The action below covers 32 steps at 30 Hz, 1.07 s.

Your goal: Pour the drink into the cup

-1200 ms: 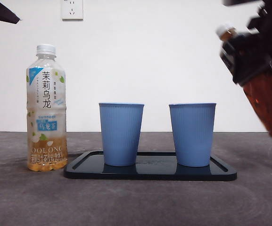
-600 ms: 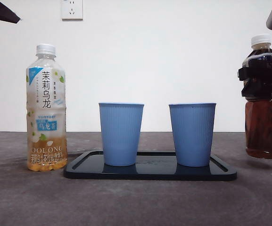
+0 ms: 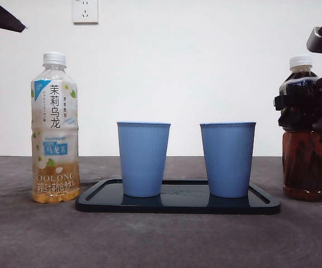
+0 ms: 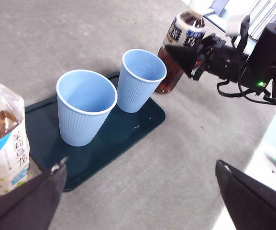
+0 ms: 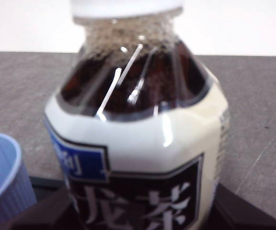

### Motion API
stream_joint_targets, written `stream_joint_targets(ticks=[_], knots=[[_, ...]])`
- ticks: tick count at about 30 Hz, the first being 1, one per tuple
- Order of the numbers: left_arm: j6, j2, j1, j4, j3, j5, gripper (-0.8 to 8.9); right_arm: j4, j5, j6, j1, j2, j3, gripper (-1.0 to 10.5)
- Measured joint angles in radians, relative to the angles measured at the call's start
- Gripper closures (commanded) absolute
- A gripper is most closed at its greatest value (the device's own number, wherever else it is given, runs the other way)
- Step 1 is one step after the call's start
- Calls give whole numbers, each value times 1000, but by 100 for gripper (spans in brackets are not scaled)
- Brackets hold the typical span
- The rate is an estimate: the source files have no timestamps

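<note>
A dark tea bottle [image 3: 307, 167] with a white cap stands upright on the table just right of the tray. My right gripper [image 3: 306, 106] is shut on its labelled upper part; in the right wrist view the bottle [image 5: 142, 143] fills the picture between the jaws [image 5: 140, 215]. Two blue cups [image 3: 143, 159] [image 3: 227, 159] stand upright on the black tray [image 3: 177, 204]. In the left wrist view the cups [image 4: 86, 105] [image 4: 141, 79] look empty, and the dark bottle [image 4: 183, 33] stands beyond them. My left gripper [image 4: 140, 167] hangs open, high above the table.
A pale oolong bottle [image 3: 54, 128] with a white cap stands left of the tray, close under my left wrist [image 4: 1, 143]. The left arm shows only as a black tip [image 3: 1, 15] at the top left corner. A wall socket [image 3: 85, 10] is behind.
The dark tea bottle went from raised and tilted toward the cups to upright, then came down onto the table right of the tray, still in my right gripper. The left arm stayed put.
</note>
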Motion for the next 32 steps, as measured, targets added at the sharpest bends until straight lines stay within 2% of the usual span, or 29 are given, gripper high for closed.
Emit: stream_joint_targets(ticks=[9, 20, 26, 32], knots=[[3, 2, 0, 0, 0, 0, 318, 11, 0, 0, 0, 13, 0, 740], [3, 6, 0, 0, 0, 0, 318, 8, 9, 8, 0, -9, 3, 531], [3, 6, 0, -4, 0, 0, 319, -132, 11, 9, 2, -118, 10, 509], [3, 6, 0, -2, -9, -9, 382, -363, 12, 26, 3, -306, 16, 509]])
